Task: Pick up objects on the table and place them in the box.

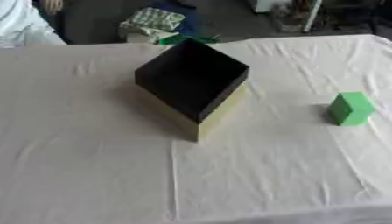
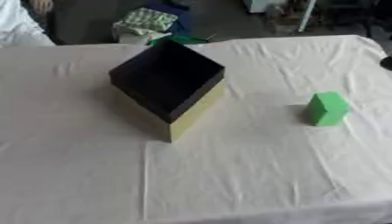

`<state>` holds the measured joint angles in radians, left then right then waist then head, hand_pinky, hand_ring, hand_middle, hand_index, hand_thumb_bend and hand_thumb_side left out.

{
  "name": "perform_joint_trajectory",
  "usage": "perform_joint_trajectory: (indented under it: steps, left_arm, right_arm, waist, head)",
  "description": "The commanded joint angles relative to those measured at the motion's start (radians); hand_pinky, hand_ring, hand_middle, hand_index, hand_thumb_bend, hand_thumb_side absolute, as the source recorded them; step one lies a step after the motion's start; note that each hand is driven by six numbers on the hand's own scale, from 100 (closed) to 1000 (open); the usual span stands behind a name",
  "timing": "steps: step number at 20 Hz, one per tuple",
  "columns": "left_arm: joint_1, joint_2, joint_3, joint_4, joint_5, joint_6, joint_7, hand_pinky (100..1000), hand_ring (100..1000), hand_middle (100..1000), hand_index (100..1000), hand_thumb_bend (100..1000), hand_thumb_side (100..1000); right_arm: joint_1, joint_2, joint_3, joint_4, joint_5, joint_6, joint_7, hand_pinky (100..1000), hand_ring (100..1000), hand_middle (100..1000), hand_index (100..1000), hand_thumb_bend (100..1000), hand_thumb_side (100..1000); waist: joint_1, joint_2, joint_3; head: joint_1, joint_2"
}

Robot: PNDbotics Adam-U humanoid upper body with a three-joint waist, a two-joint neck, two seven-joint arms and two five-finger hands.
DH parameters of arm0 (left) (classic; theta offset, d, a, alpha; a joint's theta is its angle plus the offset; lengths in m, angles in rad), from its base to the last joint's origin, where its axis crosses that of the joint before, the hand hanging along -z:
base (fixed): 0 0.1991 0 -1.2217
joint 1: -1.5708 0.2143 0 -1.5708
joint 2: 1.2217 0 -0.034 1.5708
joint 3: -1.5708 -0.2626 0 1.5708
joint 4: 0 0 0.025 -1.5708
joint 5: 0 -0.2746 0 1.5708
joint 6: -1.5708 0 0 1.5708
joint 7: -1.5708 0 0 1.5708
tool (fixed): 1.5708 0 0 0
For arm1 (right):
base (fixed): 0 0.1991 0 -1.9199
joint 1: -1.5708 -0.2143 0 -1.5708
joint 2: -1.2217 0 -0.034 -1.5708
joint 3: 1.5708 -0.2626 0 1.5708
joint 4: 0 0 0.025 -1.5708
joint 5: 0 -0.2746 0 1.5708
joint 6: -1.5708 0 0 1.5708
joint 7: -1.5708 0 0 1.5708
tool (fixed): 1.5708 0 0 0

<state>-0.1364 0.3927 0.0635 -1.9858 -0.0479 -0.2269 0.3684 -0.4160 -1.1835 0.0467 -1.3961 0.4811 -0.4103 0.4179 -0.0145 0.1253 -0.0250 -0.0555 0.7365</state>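
An open box with a dark inside and pale yellow outer walls stands turned corner-on near the middle of the white-clothed table. Its inside looks dark and I cannot make out anything in it. A green block stands upright on the cloth to the right of the box, well apart from it. Only the tip of my right hand shows, at the right edge of the right eye view.
The dark tip of my right hand sits at the right edge of the right eye view. Beyond the far table edge on the floor lie a checked green-and-white bundle and a green item behind the box.
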Motion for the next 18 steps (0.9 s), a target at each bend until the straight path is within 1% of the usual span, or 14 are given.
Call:
perform_joint_trajectory:
  steps: [1,6,11,18]
  left_arm:
    - [-0.011,0.007,-0.002,-0.014,0.007,-0.001,-0.006,633,717,627,769,251,931]
    - [-0.012,0.006,-0.003,-0.014,0.011,-0.001,-0.010,633,718,627,768,249,931]
    - [-0.013,0.003,-0.006,-0.014,0.015,0.000,-0.013,633,718,627,768,247,933]
    - [-0.015,0.000,-0.007,-0.014,0.020,0.000,-0.016,633,719,626,768,245,934]
  right_arm:
    - [-0.038,-0.014,0.002,0.016,-0.012,-0.008,0.010,1000,990,969,944,441,995]
    - [-0.092,0.013,0.022,0.030,-0.021,-0.020,0.026,1000,987,966,945,435,1000]
    - [-0.156,0.053,0.053,0.038,-0.024,-0.034,0.052,1000,986,965,946,434,1000]
    - [-0.234,0.111,0.088,0.063,-0.021,-0.050,0.085,996,983,961,947,429,1000]
  waist:
    - [-0.003,-0.007,0.001]
    - [-0.001,-0.008,0.004]
    - [-0.002,-0.008,0.008]
    - [-0.002,-0.004,0.016]
  head:
    - [-0.012,-0.009]
    - [-0.023,-0.012]
    - [-0.036,-0.014]
    - [-0.044,-0.014]
